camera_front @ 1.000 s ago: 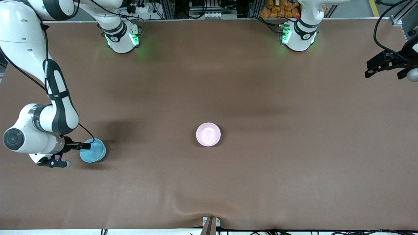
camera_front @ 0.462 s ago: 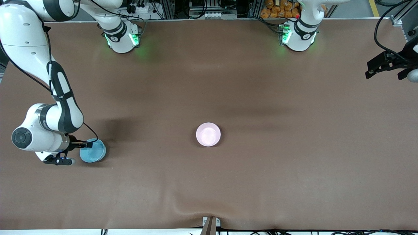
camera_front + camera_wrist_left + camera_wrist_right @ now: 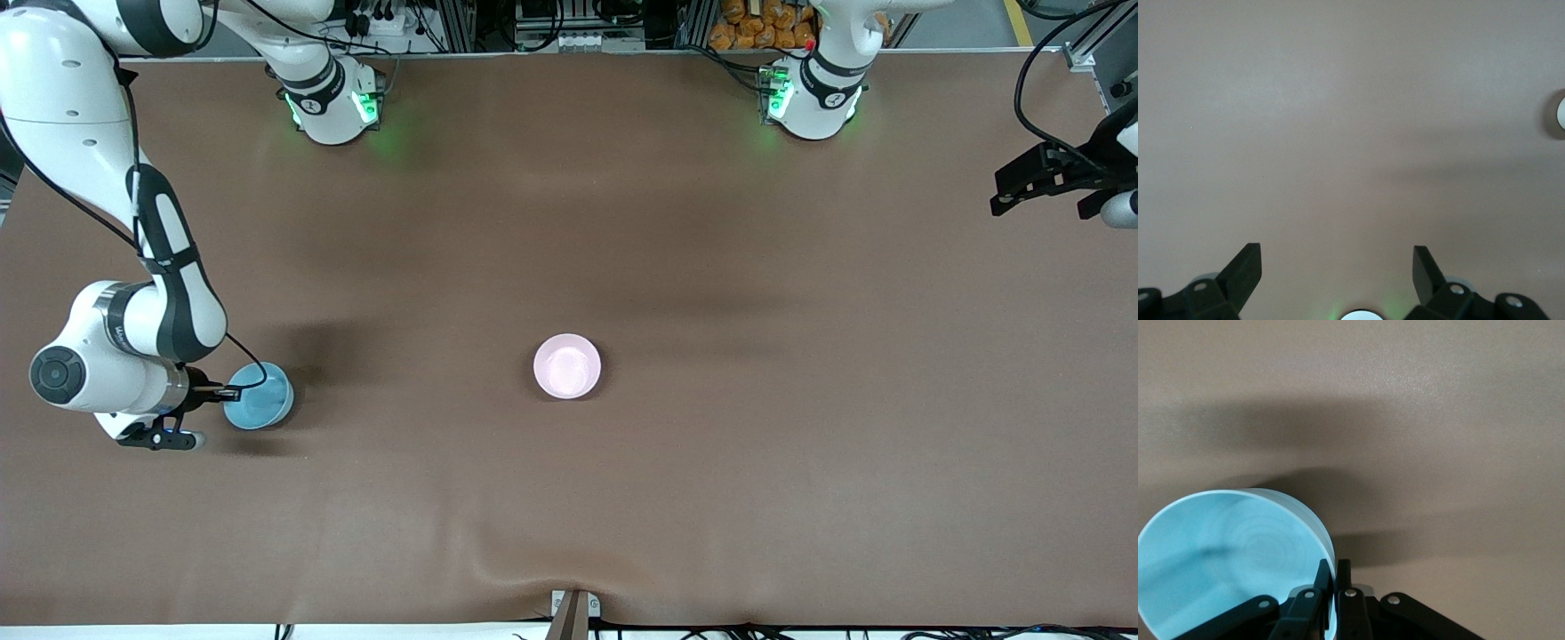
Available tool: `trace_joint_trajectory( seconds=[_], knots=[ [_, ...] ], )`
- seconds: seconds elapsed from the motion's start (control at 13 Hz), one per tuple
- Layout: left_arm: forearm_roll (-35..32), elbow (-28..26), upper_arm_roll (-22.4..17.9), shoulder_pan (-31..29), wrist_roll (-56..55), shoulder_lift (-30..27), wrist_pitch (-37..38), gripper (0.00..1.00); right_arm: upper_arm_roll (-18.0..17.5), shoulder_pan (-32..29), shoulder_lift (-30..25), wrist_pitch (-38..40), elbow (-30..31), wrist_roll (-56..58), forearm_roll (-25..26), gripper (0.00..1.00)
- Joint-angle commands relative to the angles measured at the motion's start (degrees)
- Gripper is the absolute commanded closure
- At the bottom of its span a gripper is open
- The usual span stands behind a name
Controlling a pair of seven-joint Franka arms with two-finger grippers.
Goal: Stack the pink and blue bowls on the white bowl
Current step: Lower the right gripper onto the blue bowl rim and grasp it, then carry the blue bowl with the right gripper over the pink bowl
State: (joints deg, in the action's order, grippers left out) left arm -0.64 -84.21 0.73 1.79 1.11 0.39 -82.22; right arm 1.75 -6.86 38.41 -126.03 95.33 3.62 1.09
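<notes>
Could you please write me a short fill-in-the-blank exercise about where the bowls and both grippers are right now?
1. The right gripper, jaws shut, pinches the rim of the ____ bowl.
2. The pink bowl sits toward the ____ arm's end of the table from that bowl.
3. The left gripper waits over bare table with its jaws ____.

Missing words: blue; left; open

A light sky-blue bowl (image 3: 259,396) and a pale pink bowl (image 3: 567,366), both plain and glossy, on a matte brown counter (image 3: 711,267); black-fingered claws on white arms.
</notes>
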Motion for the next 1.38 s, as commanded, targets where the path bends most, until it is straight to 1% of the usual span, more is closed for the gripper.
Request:
trace_joint_trajectory(
  seconds=[0.0,0.15,0.38,0.46,0.62,0.77,0.85,0.92,1.0,1.08,1.23,1.31],
  knots=[
    [0.3,0.3,0.1,0.3,0.0,0.4,-0.4,0.00,-0.3,-0.5,-0.3,-0.7,0.5,0.3,0.9,1.00],
    [0.3,0.2,0.1,0.3,0.0,0.4,-0.3,0.00,-0.3,-0.1,-1.8,0.5,0.1,0.2,0.9,1.00],
    [0.3,0.3,0.0,0.4,0.0,0.4,-0.2,0.00,-0.9,0.4,-6.3,6.1,-1.1,0.4,0.6,1.00],
    [0.3,0.3,0.1,0.4,0.1,0.4,-0.2,0.00,-2.0,0.9,-7.5,7.6,-1.5,1.1,0.2,1.00],
    [0.3,0.3,0.0,0.3,0.1,0.4,-0.2,0.00,-6.8,1.4,-8.6,9.0,-2.1,1.2,0.1,1.00],
    [0.3,0.3,0.1,0.3,0.1,0.4,-0.2,0.00,-12.5,1.7,-8.2,9.0,-2.3,0.0,-1.0,1.00],
    [0.3,0.3,0.1,0.4,0.1,0.4,-0.2,0.00,-14.8,2.4,-7.9,9.0,-2.3,-2.5,-2.8,1.00],
    [0.3,0.3,0.0,0.4,0.1,0.3,-0.1,0.00,-15.6,4.6,-7.6,8.9,-2.3,-5.6,-4.6,1.00],
    [0.3,0.3,0.1,0.4,0.1,0.3,-0.1,0.00,-15.7,7.0,-7.6,8.9,-2.4,-7.4,-6.1,1.00],
    [0.3,0.3,0.1,0.4,0.1,0.3,-0.1,0.00,-15.7,9.7,-7.3,8.4,-2.5,-8.6,-8.6,1.00],
    [0.3,0.3,0.0,0.4,0.1,0.3,-0.1,0.00,-15.6,12.3,-2.5,7.4,-5.2,-11.4,-15.1,1.00],
    [0.3,0.3,0.1,0.4,0.1,0.4,-0.1,0.00,-15.6,13.4,-0.7,5.6,-6.1,-13.0,-18.5,1.00]
  ],
)
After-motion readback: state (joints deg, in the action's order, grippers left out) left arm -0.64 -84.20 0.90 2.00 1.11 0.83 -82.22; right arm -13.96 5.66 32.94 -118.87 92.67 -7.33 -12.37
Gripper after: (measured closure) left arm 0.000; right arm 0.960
